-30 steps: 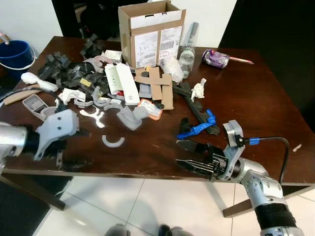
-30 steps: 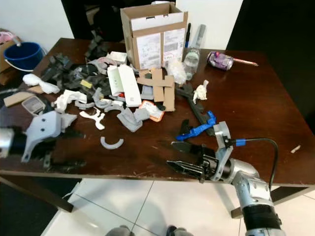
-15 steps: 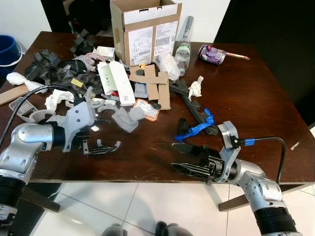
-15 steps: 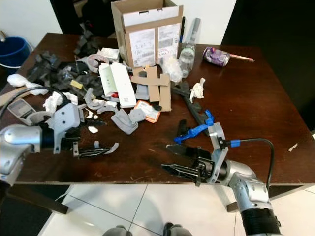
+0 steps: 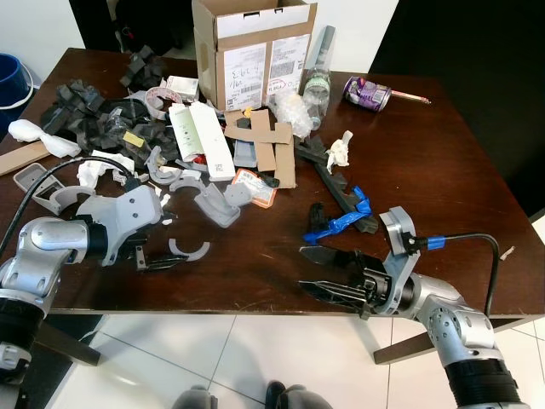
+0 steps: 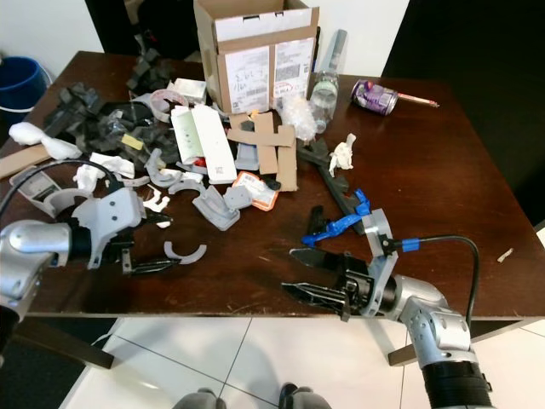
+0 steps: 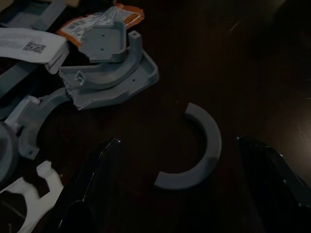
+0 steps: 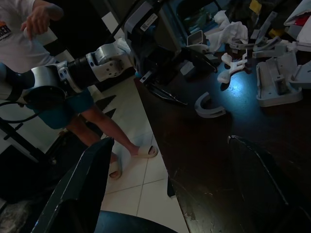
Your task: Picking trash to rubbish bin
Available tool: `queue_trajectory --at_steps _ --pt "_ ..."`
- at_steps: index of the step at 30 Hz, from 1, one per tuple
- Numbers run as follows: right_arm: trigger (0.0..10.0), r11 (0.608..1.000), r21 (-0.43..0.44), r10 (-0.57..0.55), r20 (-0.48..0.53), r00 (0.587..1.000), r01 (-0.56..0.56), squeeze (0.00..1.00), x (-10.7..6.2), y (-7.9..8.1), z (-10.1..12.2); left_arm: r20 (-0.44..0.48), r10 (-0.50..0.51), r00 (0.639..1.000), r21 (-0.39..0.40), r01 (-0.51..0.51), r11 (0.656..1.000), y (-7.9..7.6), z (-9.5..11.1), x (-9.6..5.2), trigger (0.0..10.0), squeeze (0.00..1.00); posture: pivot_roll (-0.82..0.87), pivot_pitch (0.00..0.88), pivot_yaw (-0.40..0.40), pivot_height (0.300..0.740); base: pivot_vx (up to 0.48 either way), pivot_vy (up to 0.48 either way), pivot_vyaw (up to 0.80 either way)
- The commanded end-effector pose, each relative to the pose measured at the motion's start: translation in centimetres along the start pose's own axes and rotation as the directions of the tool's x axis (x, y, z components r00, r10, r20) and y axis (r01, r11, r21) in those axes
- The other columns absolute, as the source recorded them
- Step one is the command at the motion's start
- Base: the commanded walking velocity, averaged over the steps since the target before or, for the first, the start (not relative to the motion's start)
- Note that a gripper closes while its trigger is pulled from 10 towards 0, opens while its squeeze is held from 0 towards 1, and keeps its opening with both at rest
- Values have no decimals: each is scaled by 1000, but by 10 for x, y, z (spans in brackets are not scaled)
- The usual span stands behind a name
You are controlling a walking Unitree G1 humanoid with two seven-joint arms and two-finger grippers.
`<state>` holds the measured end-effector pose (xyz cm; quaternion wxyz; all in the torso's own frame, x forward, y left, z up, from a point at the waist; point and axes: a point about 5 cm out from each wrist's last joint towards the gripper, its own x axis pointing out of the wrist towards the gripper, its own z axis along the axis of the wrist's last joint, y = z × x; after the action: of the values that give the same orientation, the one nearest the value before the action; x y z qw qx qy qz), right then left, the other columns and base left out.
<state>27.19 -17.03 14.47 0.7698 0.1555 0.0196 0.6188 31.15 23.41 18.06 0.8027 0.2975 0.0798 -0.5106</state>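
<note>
Since 1 s ago my left gripper (image 5: 162,256) has come in over the table (image 5: 443,179) and now sits just beside the grey arc (image 5: 189,250), fingers spread wide and holding nothing. The arc lies flat near the front edge, apart from the pile (image 5: 128,128). I judge it as light, stiff plastic, a bit slippery, so I would pinch across its middle. My right gripper (image 5: 328,273) waits spread and empty at the front edge.

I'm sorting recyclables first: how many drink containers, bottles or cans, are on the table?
2. A clear plastic bottle stands just right of the cardboard box, and a crushed purple can lies further right near the table's far edge. The clutter may hide others.
</note>
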Motion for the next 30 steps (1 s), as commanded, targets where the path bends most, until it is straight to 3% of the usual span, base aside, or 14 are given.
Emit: queue_trajectory --at_steps 1,10,14,26,30 --pt "10000 1000 7 3 1 1000 -3 0 -3 5 -1 25 -56 998 11 56 998 -6 2 10 10000 0 180 238 -79 740 0 0 0" --pt "10000 998 14 69 -78 995 -68 0 -6 18 -10 3 -36 999 10 36 999 2 -4 5 10000 0 163 251 -78 740 0 0 0" --pt "10000 997 21 80 -64 995 -78 0 -6 20 -8 -15 -40 999 20 40 999 1 -6 4 10000 0 163 253 -77 740 0 0 0" --pt "10000 995 20 97 -53 994 -96 0 2 23 -6 -32 -52 998 64 54 997 -3 -10 14 10000 0 152 261 -79 740 0 0 0" --pt "10000 995 19 97 -53 994 -96 0 3 24 -6 -26 -48 999 35 49 998 -3 -14 16 10000 0 143 264 -78 740 0 0 0"
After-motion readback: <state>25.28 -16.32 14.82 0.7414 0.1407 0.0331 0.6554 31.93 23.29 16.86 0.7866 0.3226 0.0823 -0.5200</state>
